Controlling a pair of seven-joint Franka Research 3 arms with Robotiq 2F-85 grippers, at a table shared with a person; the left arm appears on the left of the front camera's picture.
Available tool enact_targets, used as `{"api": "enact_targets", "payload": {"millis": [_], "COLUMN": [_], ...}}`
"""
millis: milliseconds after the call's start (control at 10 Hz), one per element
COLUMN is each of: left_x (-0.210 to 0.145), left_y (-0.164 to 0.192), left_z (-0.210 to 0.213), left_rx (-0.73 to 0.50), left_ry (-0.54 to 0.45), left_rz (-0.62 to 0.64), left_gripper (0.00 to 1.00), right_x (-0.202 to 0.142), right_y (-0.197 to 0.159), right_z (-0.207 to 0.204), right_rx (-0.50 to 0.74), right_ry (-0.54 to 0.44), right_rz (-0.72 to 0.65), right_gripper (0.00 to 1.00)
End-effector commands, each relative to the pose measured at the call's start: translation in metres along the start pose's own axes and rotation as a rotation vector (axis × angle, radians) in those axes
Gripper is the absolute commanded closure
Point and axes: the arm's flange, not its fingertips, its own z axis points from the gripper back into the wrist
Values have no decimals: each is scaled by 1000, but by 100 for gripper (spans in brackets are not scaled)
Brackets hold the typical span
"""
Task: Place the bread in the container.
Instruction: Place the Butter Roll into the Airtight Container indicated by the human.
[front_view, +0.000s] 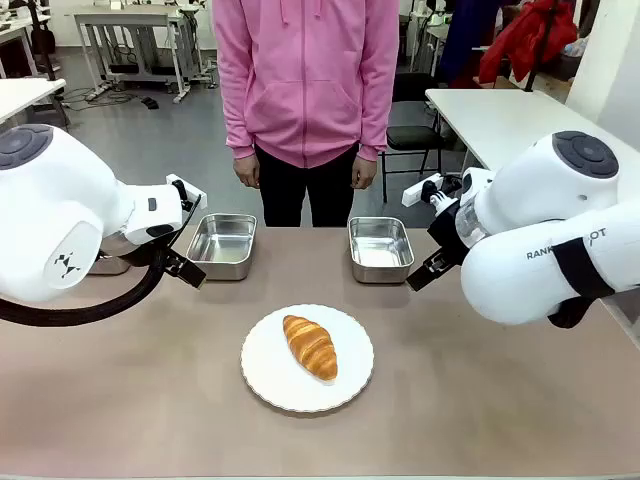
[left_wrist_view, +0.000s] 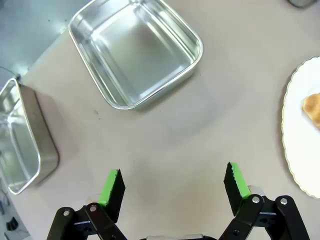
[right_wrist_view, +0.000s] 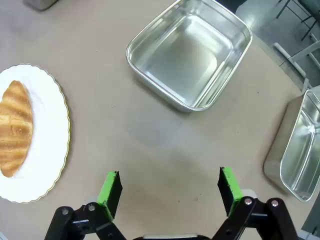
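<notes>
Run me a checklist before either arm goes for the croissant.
1. Croissant lies uncovered on the white plate: ok.
2. Left gripper open and empty: ok.
3. Right gripper open and empty: ok.
4. Left steel tray and right steel tray both empty: ok.
5. Person's hands hang clear of the table: ok.
6. Which tray is the target: cannot tell.

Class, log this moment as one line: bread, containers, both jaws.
bread: on plate | left-centre container and right-centre container: empty | left jaws: open, empty | right jaws: open, empty | stage: not started
</notes>
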Motion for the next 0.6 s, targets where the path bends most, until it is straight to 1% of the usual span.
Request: {"api": "enact_targets", "payload": {"millis": [0, 500], "left_x": [0, 0], "left_y": [0, 0], "left_z": [0, 0], "left_rx": [0, 0], "left_ry": [0, 0], "left_rz": [0, 0], "left_gripper": [0, 0], "right_x": [0, 0], "right_y": [0, 0], "right_z": [0, 0], "right_rx": [0, 0], "right_ry": [0, 0], "right_rz": [0, 0], "right_gripper": [0, 0]}}
